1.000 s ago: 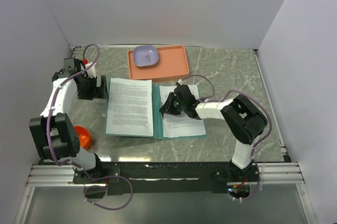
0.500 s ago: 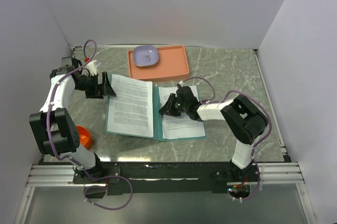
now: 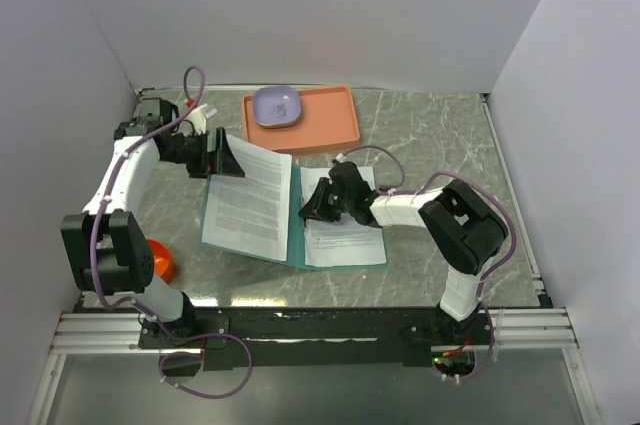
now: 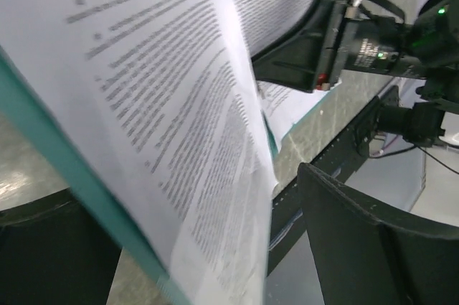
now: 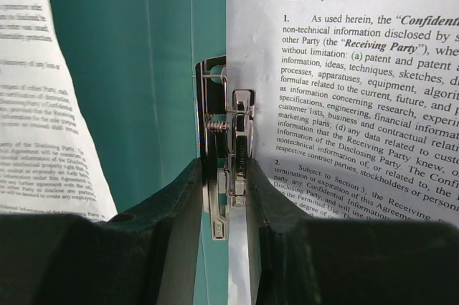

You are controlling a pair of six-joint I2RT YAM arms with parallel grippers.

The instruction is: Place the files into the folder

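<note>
The teal folder lies open on the marble table, with one of the files on each half. The left sheet and the cover under it are tilted up at their far left corner. There my left gripper stands open; the sheet and the folder's teal edge pass between its wide-apart fingers. The right sheet lies flat. My right gripper is at the spine, shut on the metal fastener, with a finger pressed against each side.
An orange-pink tray holding a purple dish stands just beyond the folder. An orange object sits by the left arm's base. White walls close in the left, back and right sides.
My left gripper has swung right from beside the folder to its far left corner, and the left cover with its sheet has tilted up. The right gripper has stayed on the fastener.
</note>
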